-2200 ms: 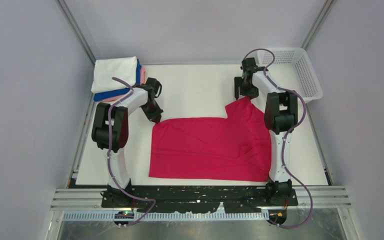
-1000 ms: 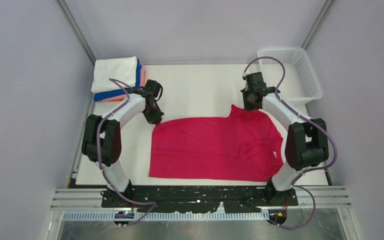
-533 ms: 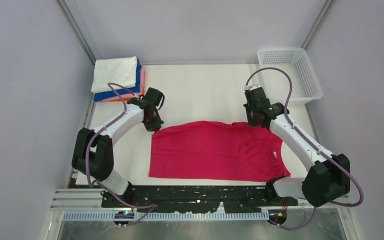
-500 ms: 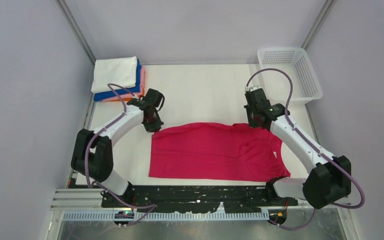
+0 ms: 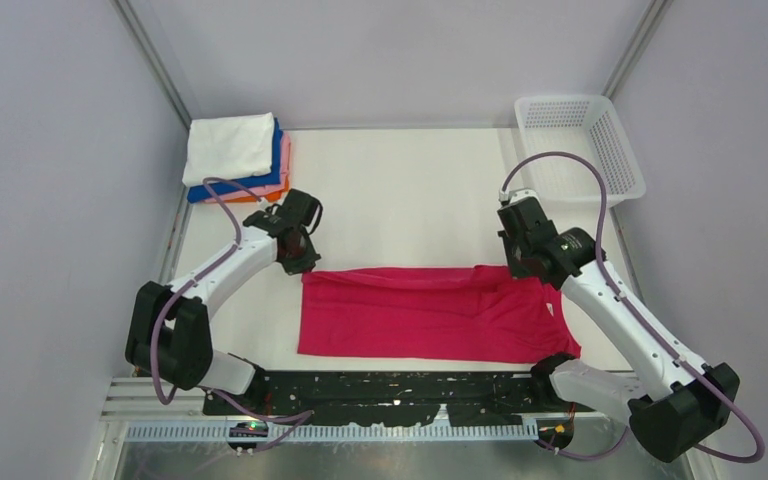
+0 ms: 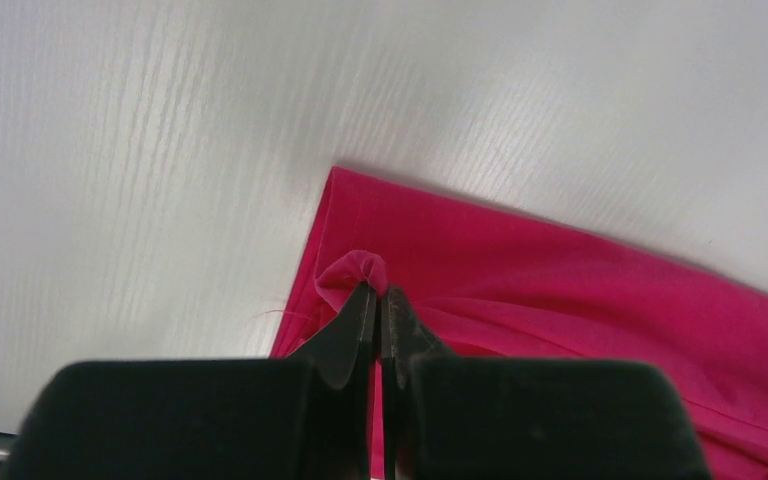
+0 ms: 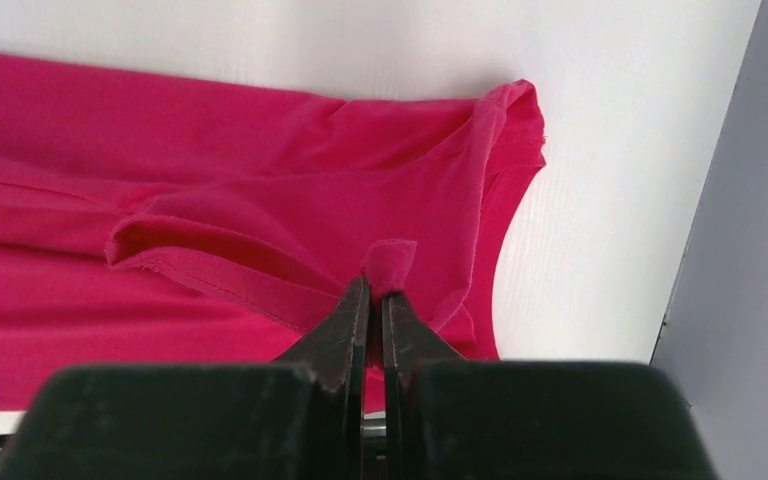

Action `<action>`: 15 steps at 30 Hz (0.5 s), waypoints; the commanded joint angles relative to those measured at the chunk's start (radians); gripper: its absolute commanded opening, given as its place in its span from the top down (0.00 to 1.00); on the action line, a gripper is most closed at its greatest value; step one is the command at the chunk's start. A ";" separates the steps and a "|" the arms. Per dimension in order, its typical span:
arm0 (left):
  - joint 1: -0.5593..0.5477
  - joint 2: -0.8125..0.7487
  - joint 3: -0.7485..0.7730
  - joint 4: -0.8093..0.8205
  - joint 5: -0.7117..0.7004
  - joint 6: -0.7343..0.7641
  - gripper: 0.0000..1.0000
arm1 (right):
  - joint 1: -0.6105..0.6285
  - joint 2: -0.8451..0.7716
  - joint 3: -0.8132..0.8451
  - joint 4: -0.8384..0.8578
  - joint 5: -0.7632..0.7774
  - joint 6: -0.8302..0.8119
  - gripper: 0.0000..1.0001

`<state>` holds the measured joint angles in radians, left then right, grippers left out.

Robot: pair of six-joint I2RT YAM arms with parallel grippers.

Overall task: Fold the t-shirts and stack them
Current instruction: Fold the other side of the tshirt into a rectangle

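A magenta-red t-shirt (image 5: 420,315) lies near the table's front edge, its far edge lifted and doubled toward the front. My left gripper (image 5: 301,262) is shut on a pinch of the shirt's far left corner (image 6: 360,272). My right gripper (image 5: 522,268) is shut on a pinch of cloth (image 7: 390,262) at the far right edge, near the sleeve (image 7: 508,130). A small white neck label (image 5: 554,309) shows at the right. Folded t-shirts (image 5: 232,150), white on top of blue, pink and orange, are stacked at the far left corner.
A white plastic mesh basket (image 5: 582,145) stands at the far right corner. Grey walls close in both sides. The white table surface (image 5: 400,190) shows bare between stack and basket. A black rail (image 5: 400,388) runs along the near edge.
Both grippers have travelled toward the near edge, drawing the shirt's far edge with them. The red cloth now covers a narrower band front to back.
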<state>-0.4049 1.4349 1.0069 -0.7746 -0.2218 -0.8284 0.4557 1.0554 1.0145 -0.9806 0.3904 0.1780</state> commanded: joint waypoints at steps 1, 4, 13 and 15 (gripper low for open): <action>-0.005 -0.028 -0.021 0.035 -0.025 0.012 1.00 | 0.024 0.008 0.058 -0.051 -0.008 0.007 0.95; -0.005 -0.032 -0.038 0.039 -0.030 0.012 1.00 | 0.032 0.014 0.059 -0.053 -0.033 0.003 0.95; -0.012 -0.040 -0.088 0.061 -0.011 0.008 0.94 | 0.092 0.068 0.099 -0.232 -0.026 0.126 0.92; -0.014 -0.046 -0.101 0.063 -0.011 0.008 0.88 | 0.106 0.081 0.049 -0.247 -0.059 0.157 0.91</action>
<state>-0.4126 1.4292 0.9260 -0.7441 -0.2203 -0.8265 0.5392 1.1149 1.0775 -1.1358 0.3531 0.2527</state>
